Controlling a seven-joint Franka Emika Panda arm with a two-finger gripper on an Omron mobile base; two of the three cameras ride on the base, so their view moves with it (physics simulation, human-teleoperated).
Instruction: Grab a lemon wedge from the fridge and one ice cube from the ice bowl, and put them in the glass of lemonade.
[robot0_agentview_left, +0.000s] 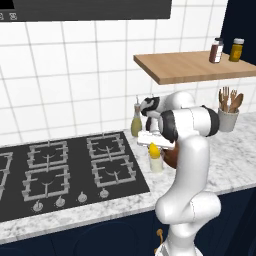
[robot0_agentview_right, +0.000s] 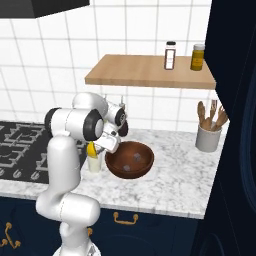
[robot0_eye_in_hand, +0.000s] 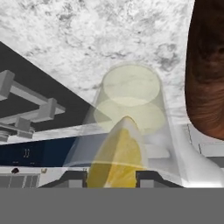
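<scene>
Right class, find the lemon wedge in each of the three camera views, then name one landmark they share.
Left base view: lemon wedge right of centre, directly above the glass of lemonade.
Right base view: lemon wedge left of centre, over the glass, beside the brown bowl.
Hand view: lemon wedge bottom centre, between the fingertips.
Shared landmark: the brown bowl.

lemon wedge (robot0_eye_in_hand: 117, 155) above glass of lemonade (robot0_eye_in_hand: 131, 98)

no readable words, brands or numbers anywhere, two shelf jars (robot0_agentview_right: 170, 55) with labels too small to make out, small pale marks on the dark panel (robot0_eye_in_hand: 27, 153) in the hand view blurred beyond reading
</scene>
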